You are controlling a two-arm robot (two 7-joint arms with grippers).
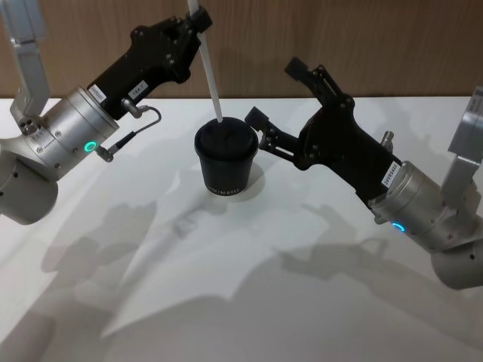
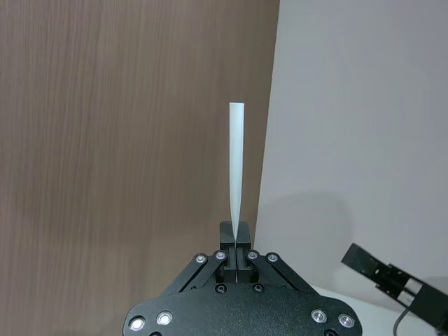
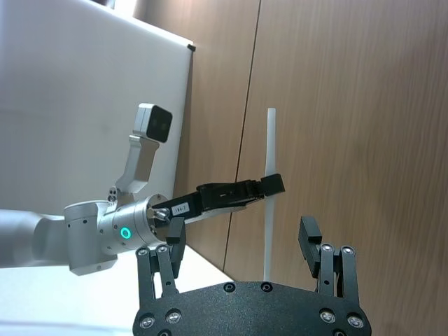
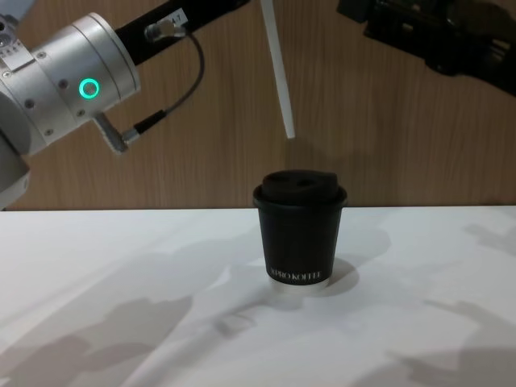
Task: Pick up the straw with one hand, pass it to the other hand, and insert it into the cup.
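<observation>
Head view: your left gripper [image 1: 195, 21], top centre, is clenched on the straw [image 1: 211, 79]; its tip hangs over the cup [image 1: 225, 158] at mid-frame. Right gripper [image 1: 275, 102] is released beside it.

Chest view: tip above the lid, tilted, not touching. Straighten it, centre on the hole, then lower.

Matt black paper cup [image 4: 300, 234] (domed lid equally dull) stands on smooth white table [image 4: 121, 306] before wood-grain wall [image 4: 387, 137].
</observation>
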